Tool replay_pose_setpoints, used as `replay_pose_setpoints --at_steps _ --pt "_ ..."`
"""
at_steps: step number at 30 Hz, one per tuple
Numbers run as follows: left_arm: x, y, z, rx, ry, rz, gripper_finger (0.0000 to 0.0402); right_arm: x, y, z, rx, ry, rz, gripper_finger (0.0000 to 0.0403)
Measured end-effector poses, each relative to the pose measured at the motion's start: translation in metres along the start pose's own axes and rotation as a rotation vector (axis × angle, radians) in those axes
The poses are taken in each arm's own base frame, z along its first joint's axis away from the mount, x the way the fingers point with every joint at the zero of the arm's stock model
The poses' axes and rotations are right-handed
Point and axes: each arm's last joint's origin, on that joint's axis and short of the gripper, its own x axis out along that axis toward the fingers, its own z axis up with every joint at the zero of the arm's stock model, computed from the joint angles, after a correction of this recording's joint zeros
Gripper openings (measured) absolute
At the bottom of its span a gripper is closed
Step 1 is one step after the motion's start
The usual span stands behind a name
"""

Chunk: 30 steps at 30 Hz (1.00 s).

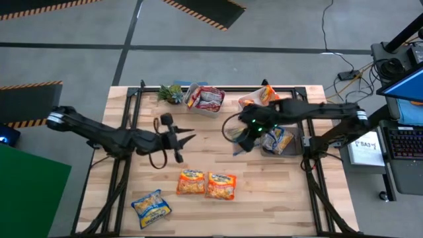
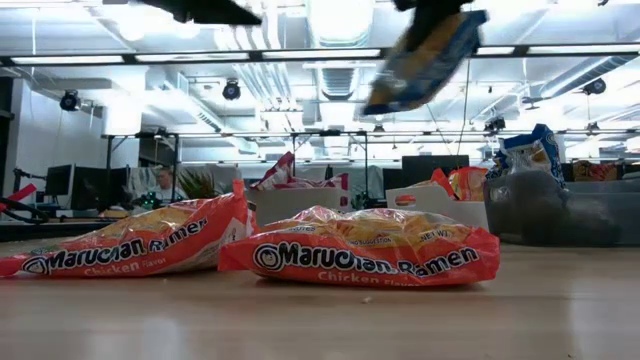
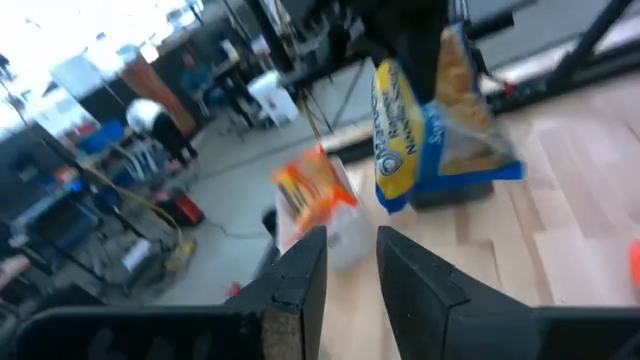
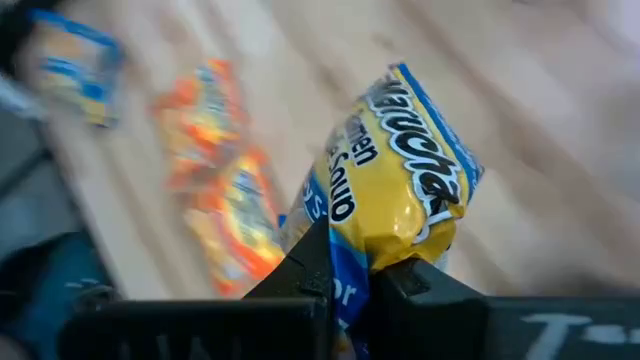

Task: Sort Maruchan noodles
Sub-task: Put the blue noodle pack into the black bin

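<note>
Right gripper [image 4: 345, 275], jaws pinched on a blue-yellow packet [image 4: 400, 170], holds it aloft just beside the tub of blue-yellow packets [image 1: 289, 149]. I judge this mid-carry; next, centre it over that tub and release. Left gripper [image 3: 350, 270] waits slightly spread, well apart from the tub.

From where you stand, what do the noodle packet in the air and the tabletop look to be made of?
The blue-yellow packet, pinched in the right gripper, looks like thin glossy plastic film: it crinkles and catches the light. The tabletop looks like pale wood planks with a matte finish, seams showing between the boards.
</note>
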Motion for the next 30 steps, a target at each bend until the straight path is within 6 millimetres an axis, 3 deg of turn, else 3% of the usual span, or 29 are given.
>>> replay_pose_setpoints --at_steps 4,8,23,30 --pt "-0.003 0.010 0.016 0.032 -0.044 0.023 0.0075 -0.029 -0.015 -0.008 0.073 0.072 -0.229 0.0018" --pt "-0.003 0.014 0.025 0.047 -0.061 0.035 0.0075 -0.041 -0.036 -0.018 0.174 0.162 -0.460 0.0018" --pt "0.000 0.012 0.021 0.081 -0.028 0.042 0.0075 -0.041 -0.083 -0.028 0.285 0.239 -0.457 0.0018" --pt "0.002 0.012 0.019 0.092 -0.020 0.043 0.0075 -0.061 -0.101 -0.039 0.377 0.178 -0.449 0.0018"
